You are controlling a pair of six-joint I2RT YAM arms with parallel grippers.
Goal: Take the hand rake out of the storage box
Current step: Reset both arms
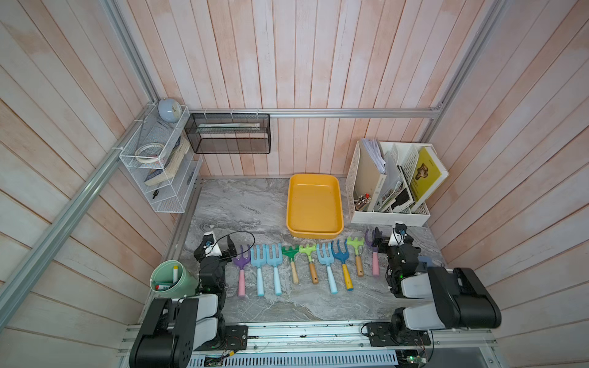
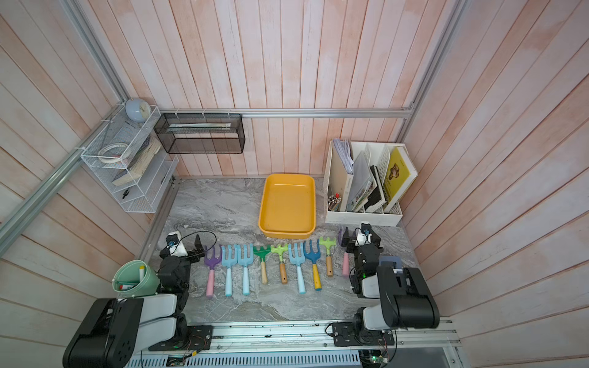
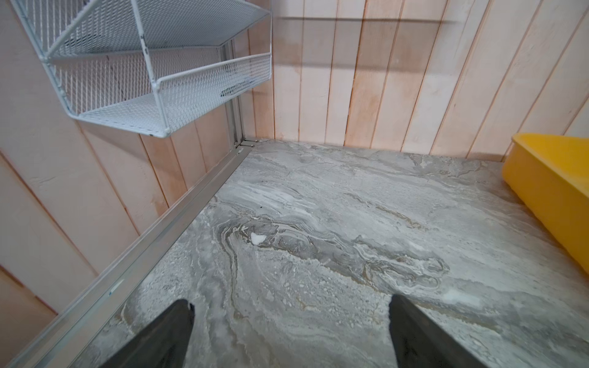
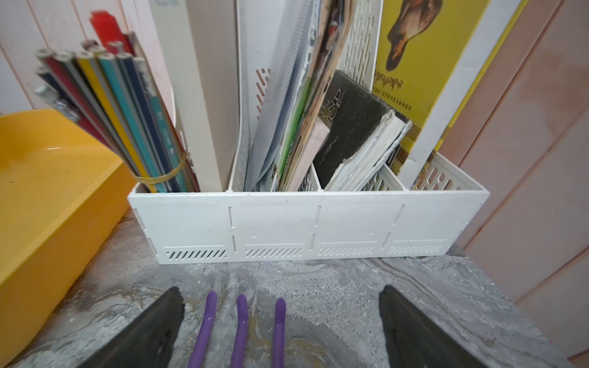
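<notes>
The storage box is sitting toward the back of the table, the file organizer is standing just right of it, and the row of hand rakes is lying in front, outside it.

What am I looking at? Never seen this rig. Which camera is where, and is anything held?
Two robot arms stand at the near edge of a marble table, each ending in a two-finger gripper. Both top views look down on the whole scene; each wrist view looks out from one arm's wrist. The yellow storage box is empty. Nine small hand rakes and forks lie in a row before it. The left gripper is open over bare table. The right gripper is open above the purple fork at the row's end, not gripping it. Nothing is held.
</notes>
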